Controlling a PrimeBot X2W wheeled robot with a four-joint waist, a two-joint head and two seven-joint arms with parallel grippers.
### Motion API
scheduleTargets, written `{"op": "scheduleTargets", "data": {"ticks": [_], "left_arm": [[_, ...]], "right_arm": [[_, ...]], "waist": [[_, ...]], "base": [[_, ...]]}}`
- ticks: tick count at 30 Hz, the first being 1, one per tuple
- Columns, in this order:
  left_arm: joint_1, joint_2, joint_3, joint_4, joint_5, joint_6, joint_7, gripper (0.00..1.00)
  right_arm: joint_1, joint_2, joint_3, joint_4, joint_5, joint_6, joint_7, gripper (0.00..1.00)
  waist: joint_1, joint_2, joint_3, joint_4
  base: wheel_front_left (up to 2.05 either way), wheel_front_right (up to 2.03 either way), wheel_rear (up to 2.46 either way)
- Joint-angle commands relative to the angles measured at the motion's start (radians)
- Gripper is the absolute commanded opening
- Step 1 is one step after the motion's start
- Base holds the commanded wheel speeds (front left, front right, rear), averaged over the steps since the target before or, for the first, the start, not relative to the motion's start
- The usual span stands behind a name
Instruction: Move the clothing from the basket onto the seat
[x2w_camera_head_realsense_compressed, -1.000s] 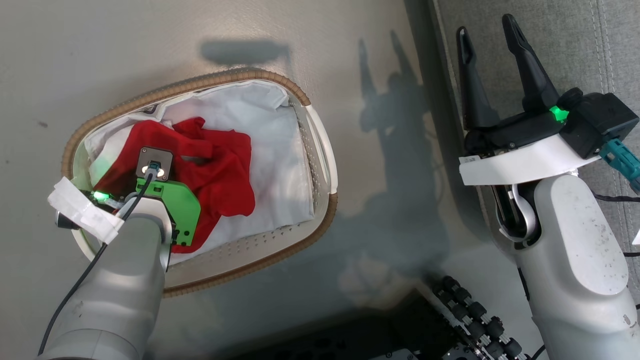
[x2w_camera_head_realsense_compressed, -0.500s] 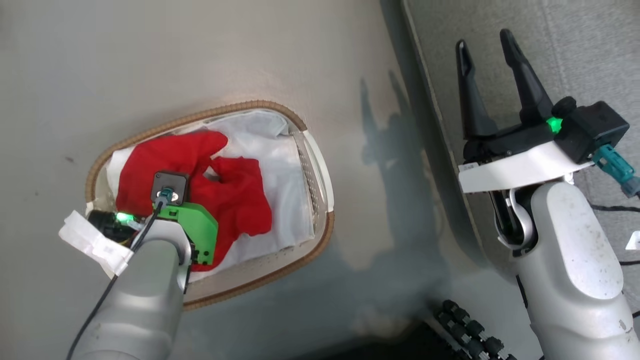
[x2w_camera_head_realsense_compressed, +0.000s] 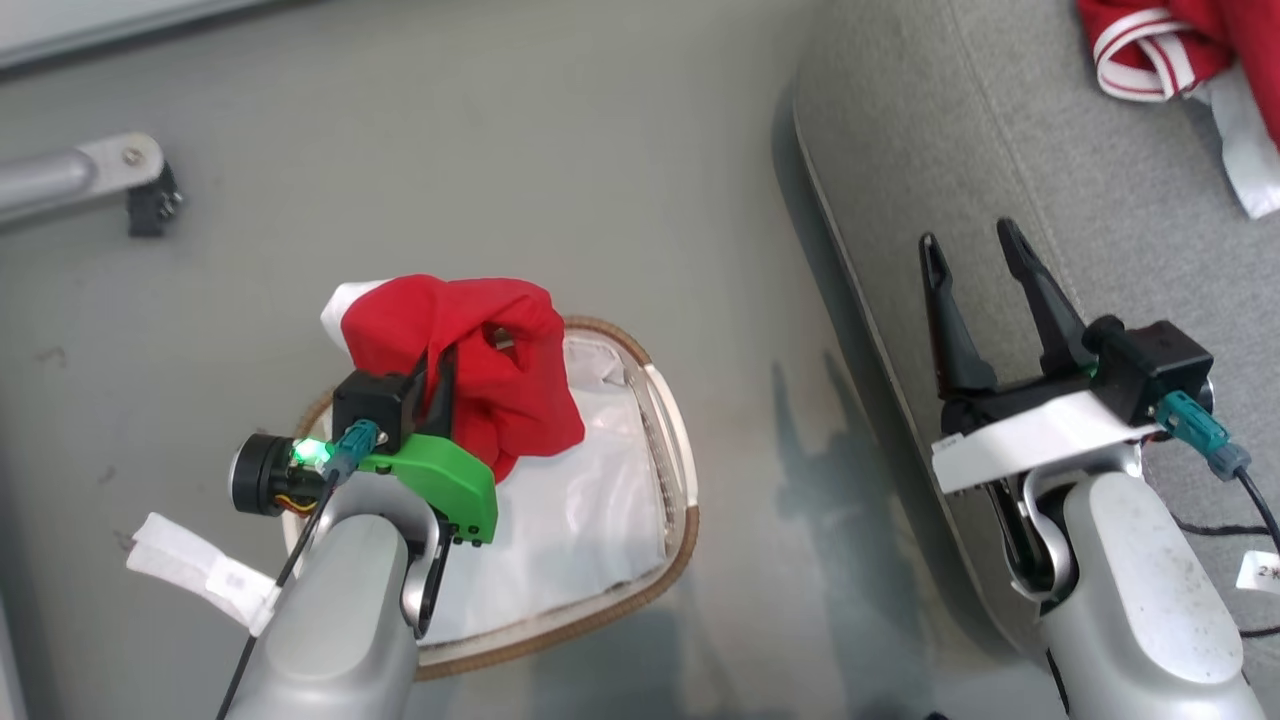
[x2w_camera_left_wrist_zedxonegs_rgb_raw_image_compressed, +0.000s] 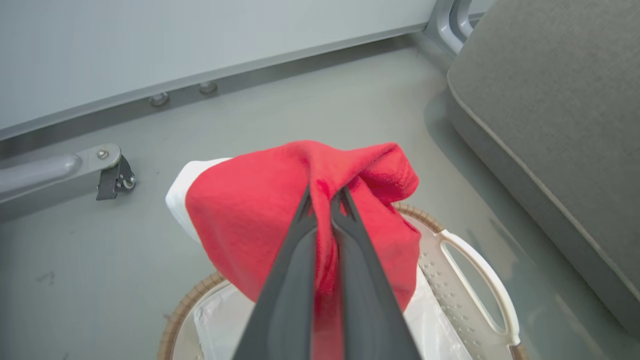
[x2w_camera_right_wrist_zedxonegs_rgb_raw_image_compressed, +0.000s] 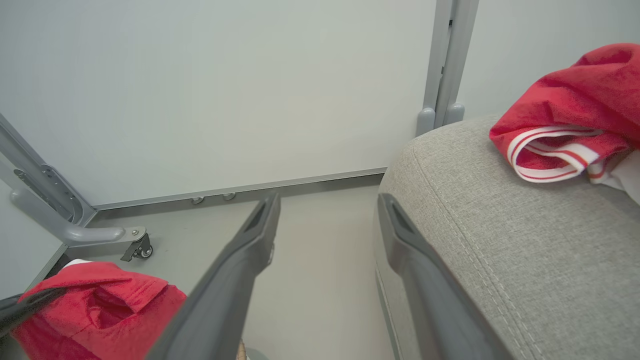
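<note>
Left end effector (x2w_camera_left_wrist_zedxonegs_rgb_raw_image_compressed: 325, 194) is closed on a bunched fold of the clothing (x2w_camera_left_wrist_zedxonegs_rgb_raw_image_compressed: 240, 225), held above the basket (x2w_camera_head_realsense_compressed: 672, 540), at 9 o'clock from the seat (x2w_camera_head_realsense_compressed: 1000, 150). It is judged soft and light.

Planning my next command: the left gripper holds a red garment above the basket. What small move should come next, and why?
Probably carry the left gripper to the robot's right, toward the seat, without opening it. It is shut on the garment, which hangs bunched over the basket. The seat lies to the right, where a second garment lies.
</note>
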Motion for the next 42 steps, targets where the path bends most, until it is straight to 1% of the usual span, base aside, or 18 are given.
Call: {"op": "scheduleTargets", "data": {"ticks": [1, 4, 12, 19, 25, 29, 32, 37, 42], "left_arm": [[0.034, 0.000, 0.005, -0.034, -0.021, -0.011, -0.003, 0.00], [0.059, 0.000, -0.003, -0.130, -0.037, -0.020, -0.003, 0.00], [0.082, 0.000, -0.020, -0.330, -0.086, -0.009, -0.003, 0.00], [0.070, 0.000, -0.035, -0.427, -0.114, 0.009, -0.003, 0.00], [0.065, 0.000, -0.066, -0.483, -0.130, 0.022, -0.003, 0.00], [0.065, 0.000, -0.087, -0.500, -0.142, 0.025, -0.003, 0.00], [0.069, 0.000, -0.111, -0.502, -0.145, 0.028, -0.003, 0.00], [0.074, 0.000, -0.162, -0.511, -0.164, 0.032, -0.002, 0.00], [0.055, 0.000, -0.221, -0.520, -0.192, 0.032, -0.002, 0.00]], "right_arm": [[0.028, -0.008, -0.010, 0.005, -0.002, -0.001, -0.002, 1.00], [0.063, -0.005, -0.019, 0.015, -0.001, -0.001, -0.002, 1.00], [0.139, -0.006, -0.005, 0.053, -0.014, -0.001, -0.002, 1.00], [0.204, -0.001, 0.038, 0.107, -0.018, -0.001, -0.002, 1.00], [0.250, -0.002, 0.088, 0.152, -0.029, -0.001, -0.002, 1.00], [0.238, -0.016, 0.163, 0.163, -0.039, -0.001, -0.002, 1.00], [0.196, -0.029, 0.240, 0.161, -0.038, -0.001, -0.002, 1.00], [0.085, -0.043, 0.371, 0.166, -0.024, -0.001, -0.002, 1.00], [-0.028, -0.033, 0.444, 0.208, -0.018, -0.001, -0.002, 1.00]], "waist": [[-0.0001, 0.0000, -0.137, 0.066], [-0.0001, 0.0000, -0.182, 0.084], [-0.0001, 0.0000, -0.290, 0.104], [-0.0001, 0.0000, -0.349, 0.109], [-0.0001, 0.0000, -0.375, 0.122], [-0.0001, 0.0000, -0.380, 0.141], [-0.0001, 0.0000, -0.379, 0.162], [-0.0001, 0.0000, -0.372, 0.200], [-0.0001, 0.0000, -0.365, 0.244]], "base": [[0.00, 0.00, 0.00], [0.00, 0.00, 0.00], [0.00, 0.00, 0.00], [0.00, 0.00, 0.00], [0.00, 0.00, 0.00], [0.00, 0.00, 0.00], [0.00, 0.00, 0.00], [0.00, 0.00, 0.00], [0.00, 0.00, 0.00]]}}
